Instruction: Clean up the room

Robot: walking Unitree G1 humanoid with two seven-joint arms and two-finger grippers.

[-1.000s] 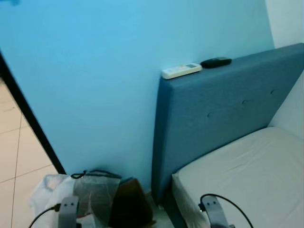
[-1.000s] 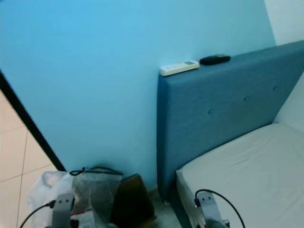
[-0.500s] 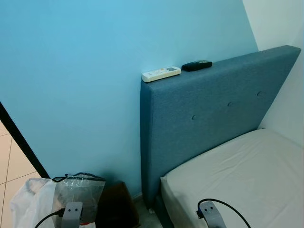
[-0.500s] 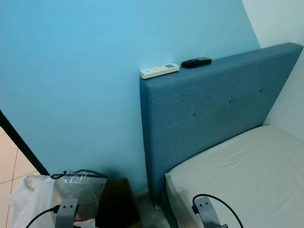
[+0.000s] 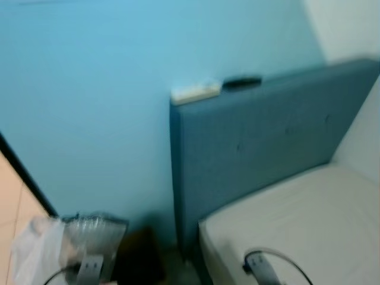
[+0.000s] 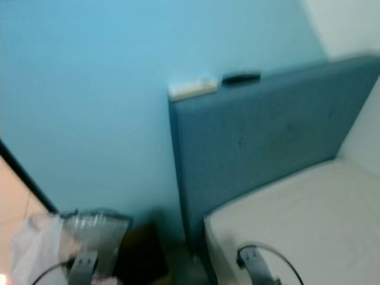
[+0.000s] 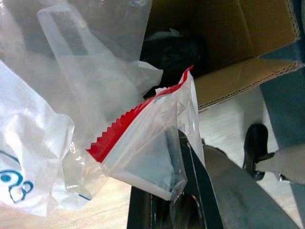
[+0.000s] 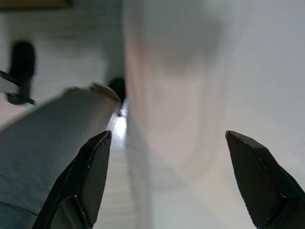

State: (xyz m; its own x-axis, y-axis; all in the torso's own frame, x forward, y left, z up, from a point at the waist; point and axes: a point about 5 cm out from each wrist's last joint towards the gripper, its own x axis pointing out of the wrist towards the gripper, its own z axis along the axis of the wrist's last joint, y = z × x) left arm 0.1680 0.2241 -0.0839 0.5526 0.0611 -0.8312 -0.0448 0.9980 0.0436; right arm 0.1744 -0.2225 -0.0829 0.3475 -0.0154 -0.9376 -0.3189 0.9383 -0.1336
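My left gripper (image 7: 174,183) is shut on a clear zip bag (image 7: 143,138) with a red strip along its top. It hangs low over a white plastic bag (image 7: 28,143) and an open cardboard box (image 7: 238,81) with something black inside. In the blurred eye views these lie on the floor at lower left: the clear bag (image 5: 95,228), the white bag (image 5: 32,249) and the brown box (image 5: 139,255). My right gripper (image 8: 171,167) is open, with nothing between its fingers, down beside the pale mattress (image 5: 297,219).
A blue padded headboard (image 5: 255,142) stands against the light blue wall. A white remote (image 5: 195,91) and a black remote (image 5: 241,82) lie on its top edge. A dark door frame (image 5: 24,178) and tiled floor (image 5: 9,202) are at the left.
The camera has swung right, so the headboard and bags sit further left in the picture, and the eye views are now blurred. Nothing in the scene has visibly moved.
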